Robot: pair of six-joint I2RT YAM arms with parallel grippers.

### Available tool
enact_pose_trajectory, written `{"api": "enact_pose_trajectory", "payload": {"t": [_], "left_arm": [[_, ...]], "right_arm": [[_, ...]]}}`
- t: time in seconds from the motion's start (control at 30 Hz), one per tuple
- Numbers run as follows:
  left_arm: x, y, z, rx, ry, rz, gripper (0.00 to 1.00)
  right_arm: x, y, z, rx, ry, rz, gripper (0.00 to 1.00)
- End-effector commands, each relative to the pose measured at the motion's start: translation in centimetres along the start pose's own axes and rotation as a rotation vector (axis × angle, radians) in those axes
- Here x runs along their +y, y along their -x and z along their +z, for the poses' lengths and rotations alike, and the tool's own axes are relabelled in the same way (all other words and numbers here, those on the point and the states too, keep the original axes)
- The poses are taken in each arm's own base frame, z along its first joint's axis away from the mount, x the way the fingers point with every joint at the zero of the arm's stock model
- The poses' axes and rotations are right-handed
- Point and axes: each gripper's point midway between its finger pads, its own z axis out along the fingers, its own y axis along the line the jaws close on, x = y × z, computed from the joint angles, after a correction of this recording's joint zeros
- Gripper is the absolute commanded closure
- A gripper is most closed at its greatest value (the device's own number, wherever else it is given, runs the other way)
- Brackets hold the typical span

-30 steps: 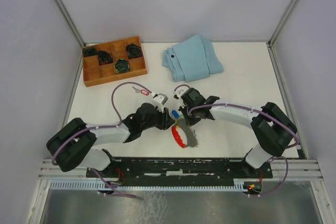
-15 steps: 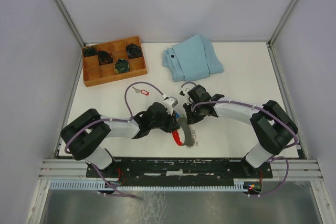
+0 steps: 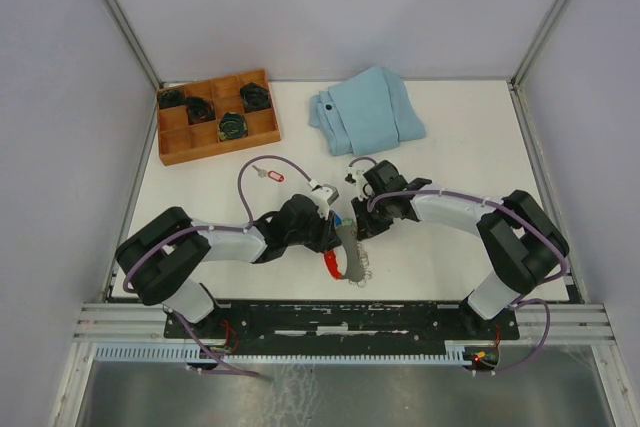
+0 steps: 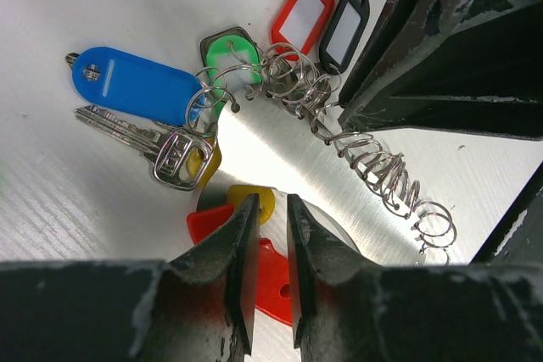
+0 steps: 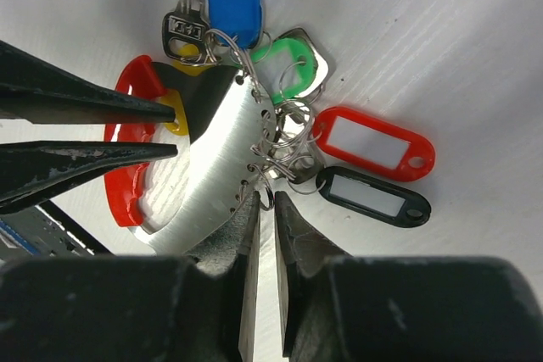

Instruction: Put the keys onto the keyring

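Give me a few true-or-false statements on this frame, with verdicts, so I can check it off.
1. A red-tagged key lies alone on the table, apart from the keyring. True.
2. The light-blue cloth covers the wooden tray. False: it lies to the tray's right, apart from it.
3. A blue tag lies beside a silver key. True.
4. No black tag is at the keyring. False: a black tag lies beside a red tag.
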Motion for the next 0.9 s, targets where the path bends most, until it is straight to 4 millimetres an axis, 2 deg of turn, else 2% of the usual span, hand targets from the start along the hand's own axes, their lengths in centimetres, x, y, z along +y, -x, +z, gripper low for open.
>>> {"api": "enact_pose_trajectory", "payload": {"t": [0.0, 0.27, 0.43, 0.7, 0.87], "left_arm": [[0.3, 0.7, 0.1, -0.009, 0.021, 0.034, 0.74], [0.4, 0.7, 0.2, -0.007, 0.022, 0.044, 0.74], [0.5, 0.7, 0.0, -0.023, 0.022, 0.044, 0.74], [1.1, 2.0, -0.9, -0.105, -0.027, -0.012, 0.73], [0.7, 4.4, -2.2, -0.218, -0.086, 0.01, 0.71]], "right_arm": [[1.0, 0.9, 0.2, -0.031, 0.062, -0.019, 0.81], [0.8, 0.9, 0.8, -0.027, 0.065, -0.041, 0.83], [0.6, 1.1, 0.8, -0.035, 0.06, -0.069, 0.97], [2.7, 4.1, -2.9, -0.192, 0.117, -0.215, 0.99], [4.6, 5.6, -5.7, -0.307, 0.179, -0.358, 0.99]]}}
